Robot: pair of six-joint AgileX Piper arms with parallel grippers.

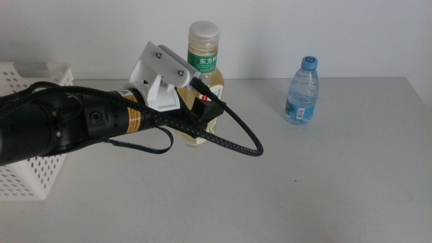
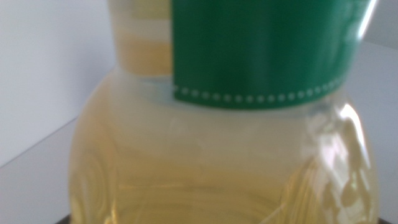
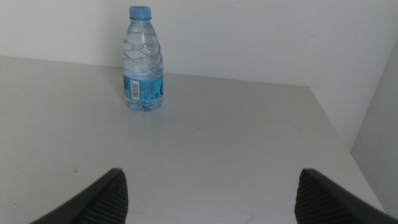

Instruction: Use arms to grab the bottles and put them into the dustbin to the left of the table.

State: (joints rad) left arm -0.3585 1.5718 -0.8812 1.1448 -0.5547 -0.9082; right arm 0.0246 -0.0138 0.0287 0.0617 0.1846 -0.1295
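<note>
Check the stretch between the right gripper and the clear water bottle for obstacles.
Nothing visible: only bare light-grey table lies between the right gripper, jaws wide apart, and the upright clear water bottle with blue cap.

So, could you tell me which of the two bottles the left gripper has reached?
The yellow drink bottle with the white cap and green label: the left gripper is right against it, while the clear water bottle stands alone farther right.

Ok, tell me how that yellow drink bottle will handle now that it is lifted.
The yellow bottle looks nearly full, so it is probably heavy for its size. Its rounded, smooth plastic body may slip in the left end effector, which is right up against it. It is held up off the table, so a sideways nudge could tilt it.
</note>
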